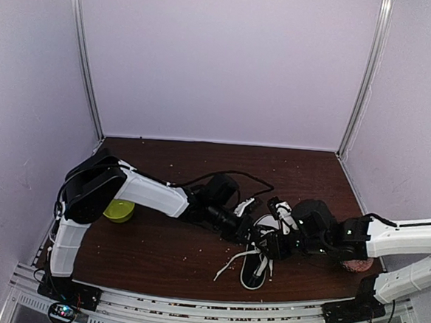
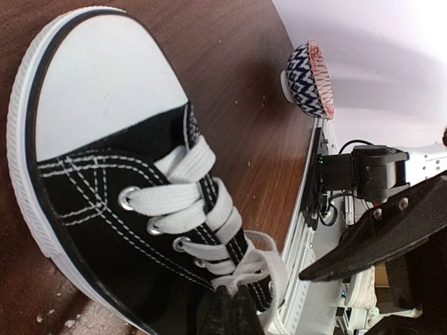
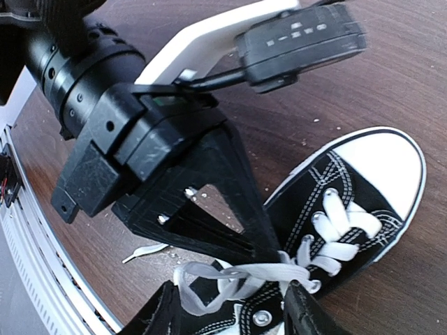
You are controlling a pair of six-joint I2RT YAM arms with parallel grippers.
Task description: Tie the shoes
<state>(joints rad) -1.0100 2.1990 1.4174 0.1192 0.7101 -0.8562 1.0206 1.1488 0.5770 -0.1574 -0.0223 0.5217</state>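
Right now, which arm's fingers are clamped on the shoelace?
The left arm's fingers: they are pressed together on the white lace over the sneaker. The right arm's fingers stand apart, either side of that lace, gripping nothing.

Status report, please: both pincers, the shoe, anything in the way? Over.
Left pincer shut on white lace. Right pincer open, astride its loop. Sneaker upright, not yet tied. Patterned bowl well aside.
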